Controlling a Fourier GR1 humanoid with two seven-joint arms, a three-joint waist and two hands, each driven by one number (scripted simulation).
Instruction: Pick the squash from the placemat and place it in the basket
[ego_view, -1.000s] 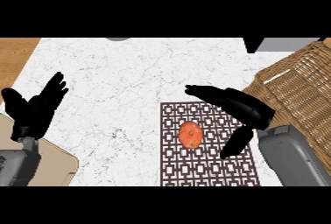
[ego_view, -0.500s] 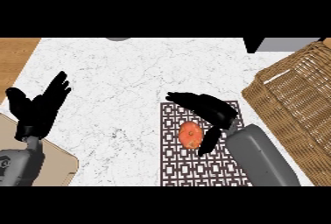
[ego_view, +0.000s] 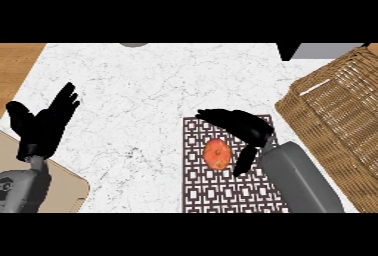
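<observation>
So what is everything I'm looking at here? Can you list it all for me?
squash: one, orange, lying on the placemat
placemat: one, dark with a white lattice pattern, on the counter, centre-right
basket: one, brown wicker, at the right edge
counter: one, white marble
board: one, tan, lower left corner
left hand: one, black, open, resting at the left
right hand: one, black, open, over the placemat just beside the squash, not holding it

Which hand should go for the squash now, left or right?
Right. The right hand is open over the placemat, beside the squash, and the basket lies on that same side. The left hand rests open near the left edge, far from both.
</observation>
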